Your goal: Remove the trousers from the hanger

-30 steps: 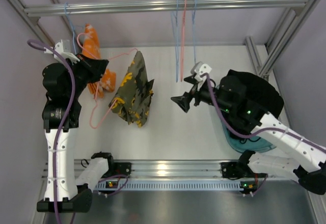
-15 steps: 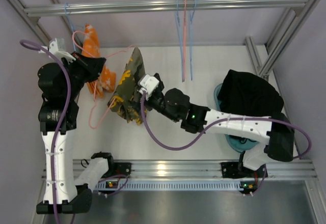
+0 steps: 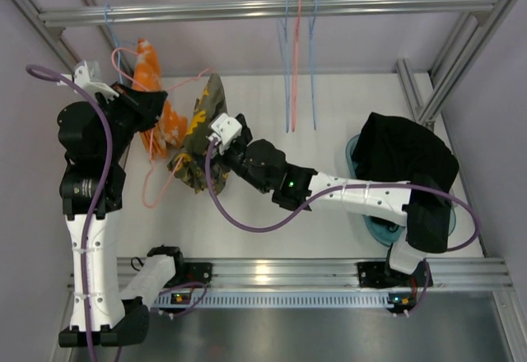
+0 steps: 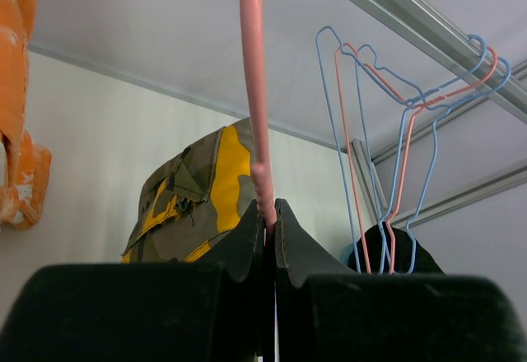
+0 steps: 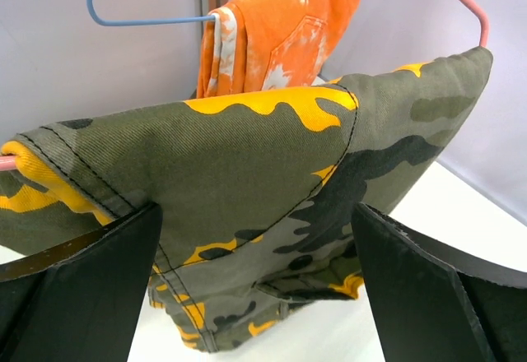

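Observation:
The camouflage trousers [image 3: 200,140] hang folded over a pink wire hanger [image 3: 165,183]. In the right wrist view they [image 5: 247,206] fill the frame, draped over the hanger's bar. My left gripper [image 3: 151,103] is shut on the pink hanger's wire [image 4: 255,132] and holds it up. My right gripper [image 3: 216,150] is open, its fingers [image 5: 90,296] wide on either side of the camouflage cloth. The black trousers [image 3: 403,152] lie heaped on a teal dish at the right.
An orange patterned garment [image 3: 160,123] hangs on a blue hanger behind the left gripper. Several empty blue and pink hangers [image 3: 298,58] hang from the metal rail [image 3: 272,6] across the back. Frame posts stand at both sides.
My right arm has swung from the right side across to the camouflage trousers, open. My left gripper has lifted the pink hanger slightly up and left.

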